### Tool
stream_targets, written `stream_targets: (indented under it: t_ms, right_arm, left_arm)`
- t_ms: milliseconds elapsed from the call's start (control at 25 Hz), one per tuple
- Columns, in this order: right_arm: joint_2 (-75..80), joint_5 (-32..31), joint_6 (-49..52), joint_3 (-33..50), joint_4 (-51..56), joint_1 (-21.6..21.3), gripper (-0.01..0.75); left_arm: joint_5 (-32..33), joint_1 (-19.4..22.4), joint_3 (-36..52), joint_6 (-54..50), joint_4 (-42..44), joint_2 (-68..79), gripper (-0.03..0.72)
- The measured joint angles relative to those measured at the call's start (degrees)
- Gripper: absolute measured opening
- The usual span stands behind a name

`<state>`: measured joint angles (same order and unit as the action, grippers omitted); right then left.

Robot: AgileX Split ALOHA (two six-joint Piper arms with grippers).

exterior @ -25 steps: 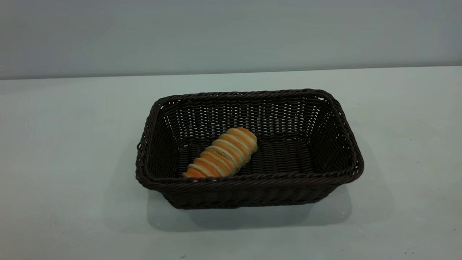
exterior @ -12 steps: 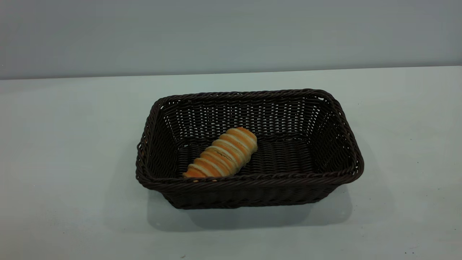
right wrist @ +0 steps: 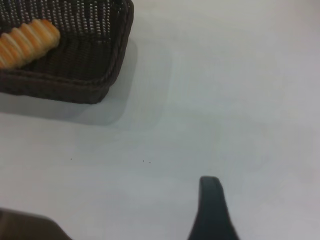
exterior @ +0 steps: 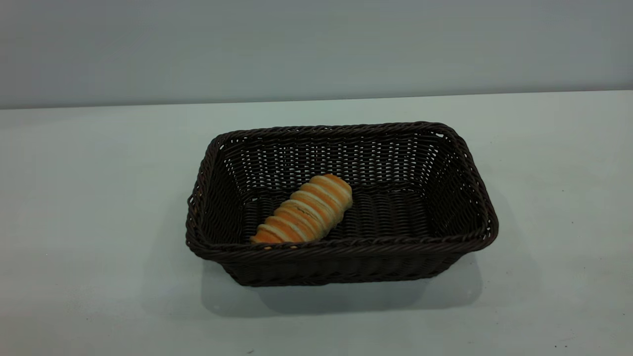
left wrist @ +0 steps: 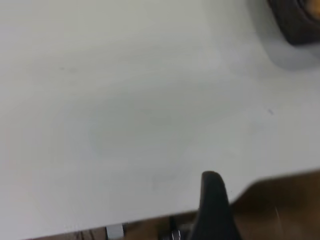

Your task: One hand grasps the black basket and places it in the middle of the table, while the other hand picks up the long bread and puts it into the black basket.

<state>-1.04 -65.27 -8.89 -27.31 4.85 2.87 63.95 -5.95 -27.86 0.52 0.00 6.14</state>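
The black basket (exterior: 341, 244) stands in the middle of the table (exterior: 89, 198). The long bread (exterior: 304, 210) lies slantwise on its floor, toward its left front corner. Neither arm shows in the exterior view. In the left wrist view a black part of my left gripper (left wrist: 212, 210) hangs over the table's edge, far from the basket's corner (left wrist: 297, 25). In the right wrist view a black part of my right gripper (right wrist: 212, 212) is above bare table, apart from the basket (right wrist: 107, 75) and the bread (right wrist: 27, 42) in it.
A plain grey wall (exterior: 316, 44) rises behind the table's far edge. A brown floor (left wrist: 280, 205) shows past the table's edge in the left wrist view. A few tiny dark specks (right wrist: 146, 161) mark the tabletop.
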Motion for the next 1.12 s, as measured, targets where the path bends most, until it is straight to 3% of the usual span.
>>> stream_targets:
  t_ms: [200, 1120]
  right_arm:
    - [-0.05, 0.0, 0.0, 0.0, 0.0, 0.0, 0.56]
    - [-0.11, 0.0, -0.04, 0.0, 0.0, 0.0, 0.56]
  left_arm:
    - [0.64, 2.84, 0.0, -0.01, 0.0, -7.04, 0.563]
    - [0.79, 2.64, 0.0, -0.06, 0.0, -7.38, 0.563]
